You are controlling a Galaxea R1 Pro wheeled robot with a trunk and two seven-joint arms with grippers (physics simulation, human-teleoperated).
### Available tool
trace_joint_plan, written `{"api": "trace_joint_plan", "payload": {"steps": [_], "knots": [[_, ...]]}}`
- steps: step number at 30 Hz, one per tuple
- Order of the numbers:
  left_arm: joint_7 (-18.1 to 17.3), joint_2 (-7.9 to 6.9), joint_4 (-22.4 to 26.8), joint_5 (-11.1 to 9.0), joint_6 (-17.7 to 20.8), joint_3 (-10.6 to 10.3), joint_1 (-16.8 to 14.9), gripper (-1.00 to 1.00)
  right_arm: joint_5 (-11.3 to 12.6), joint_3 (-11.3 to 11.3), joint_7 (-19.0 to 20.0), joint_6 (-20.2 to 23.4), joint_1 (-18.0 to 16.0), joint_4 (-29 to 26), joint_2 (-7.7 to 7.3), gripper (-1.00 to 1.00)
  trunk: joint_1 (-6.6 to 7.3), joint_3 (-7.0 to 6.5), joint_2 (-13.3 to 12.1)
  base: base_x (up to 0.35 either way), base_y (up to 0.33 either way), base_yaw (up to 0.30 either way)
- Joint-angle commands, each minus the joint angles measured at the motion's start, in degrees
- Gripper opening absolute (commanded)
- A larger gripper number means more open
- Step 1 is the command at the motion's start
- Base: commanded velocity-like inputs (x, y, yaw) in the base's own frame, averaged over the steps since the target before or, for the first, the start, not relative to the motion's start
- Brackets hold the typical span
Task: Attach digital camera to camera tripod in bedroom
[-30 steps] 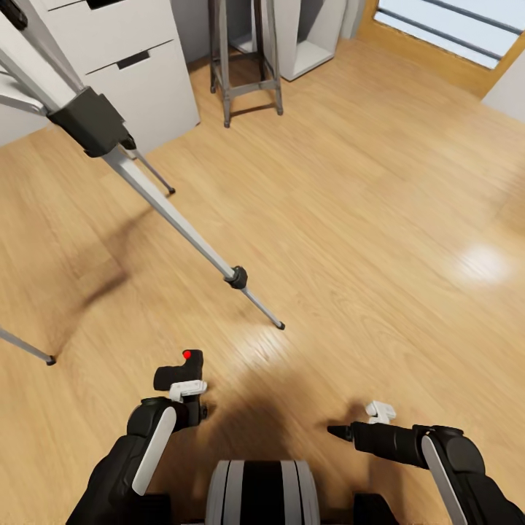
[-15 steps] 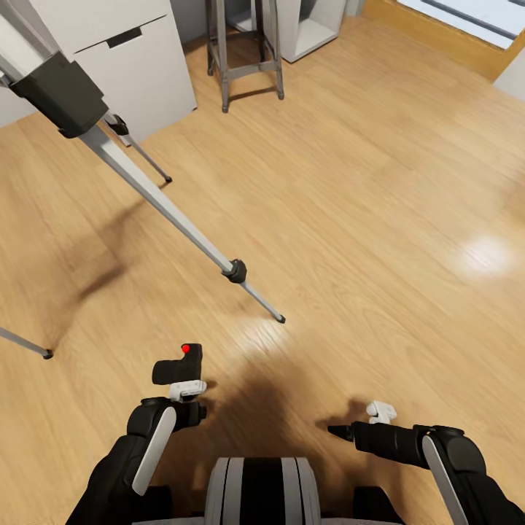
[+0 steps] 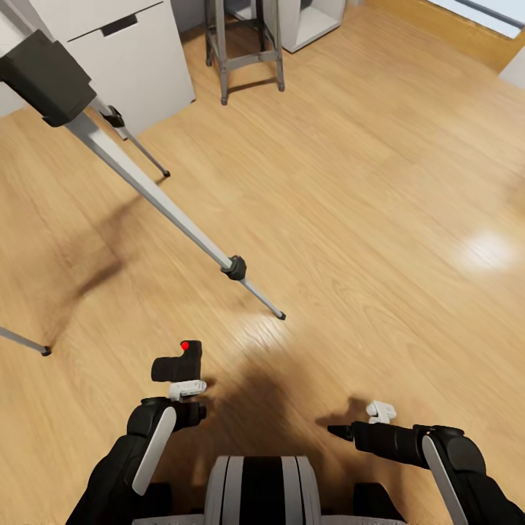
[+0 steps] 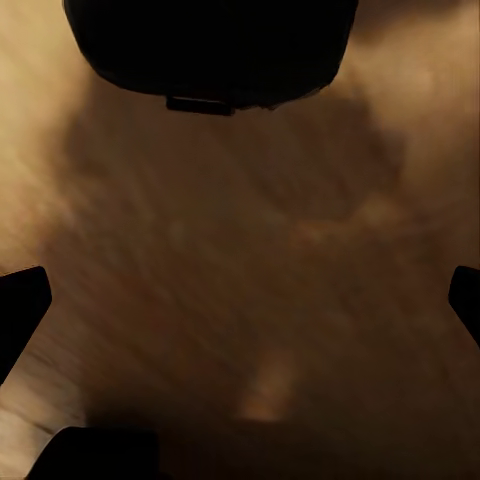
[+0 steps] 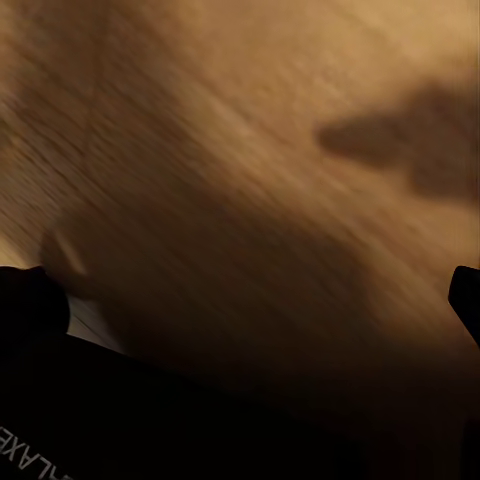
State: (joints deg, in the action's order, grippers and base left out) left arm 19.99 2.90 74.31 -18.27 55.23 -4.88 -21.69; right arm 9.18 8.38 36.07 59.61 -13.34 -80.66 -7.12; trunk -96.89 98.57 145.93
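The digital camera (image 3: 175, 367), black with a red button on top, sits on the wood floor beyond my left gripper (image 3: 188, 389), which is open and not holding it. In the left wrist view the camera (image 4: 210, 45) is a dark mass beyond the gripper (image 4: 240, 300). The camera tripod (image 3: 157, 195) stands ahead to the left; one silver leg slants down to a black foot (image 3: 281, 316) a short way in front of the camera. Its head is out of view. My right gripper (image 3: 337, 432) hovers low at the right, open and holding nothing, with its fingertips (image 5: 25, 300) wide apart.
A white drawer cabinet (image 3: 138, 65) stands behind the tripod. A grey metal stool (image 3: 248, 51) and a white shelf unit (image 3: 313, 18) are at the back. A wooden frame (image 3: 452, 36) runs along the far right. Open wood floor (image 3: 379, 219) lies ahead and right.
The whole head view has shifted, so the tripod, cabinet and stool sit higher in the picture. Both arms keep their pose, and the camera has shifted up the picture with the floor, away from the left gripper.
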Motion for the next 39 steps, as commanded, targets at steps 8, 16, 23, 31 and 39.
{"api": "trace_joint_plan", "payload": {"steps": [8,16,23,31,39], "knots": [[0.6,0.00,0.1,-0.6,0.1,0.0,0.0,1.00,0.3,0.1,0.0,0.4,0.0,0.0,0.00,1.00,-0.14,1.37,0.1,0.000,0.000,0.000],[0.6,0.00,0.2,-0.5,0.1,0.0,0.0,1.00,0.3,0.1,0.0,0.4,0.0,0.0,0.00,1.00,-0.14,1.37,0.1,0.000,0.000,0.000],[0.6,0.00,0.2,-0.5,0.1,0.0,0.0,1.00,0.4,0.1,0.0,0.4,0.0,-0.1,0.03,1.00,-0.14,1.37,0.1,0.000,0.000,0.000],[0.6,-0.02,-0.1,-0.4,-0.2,0.0,0.0,1.00,0.4,0.1,0.1,0.4,0.0,-0.2,0.08,1.00,-0.14,1.37,0.1,0.000,0.000,0.000],[0.5,-0.17,-4.0,-0.3,-9.2,-0.1,0.0,1.00,0.4,0.3,0.0,0.0,0.0,-0.2,0.09,1.00,-0.14,1.37,0.1,0.000,0.000,0.000]]}}
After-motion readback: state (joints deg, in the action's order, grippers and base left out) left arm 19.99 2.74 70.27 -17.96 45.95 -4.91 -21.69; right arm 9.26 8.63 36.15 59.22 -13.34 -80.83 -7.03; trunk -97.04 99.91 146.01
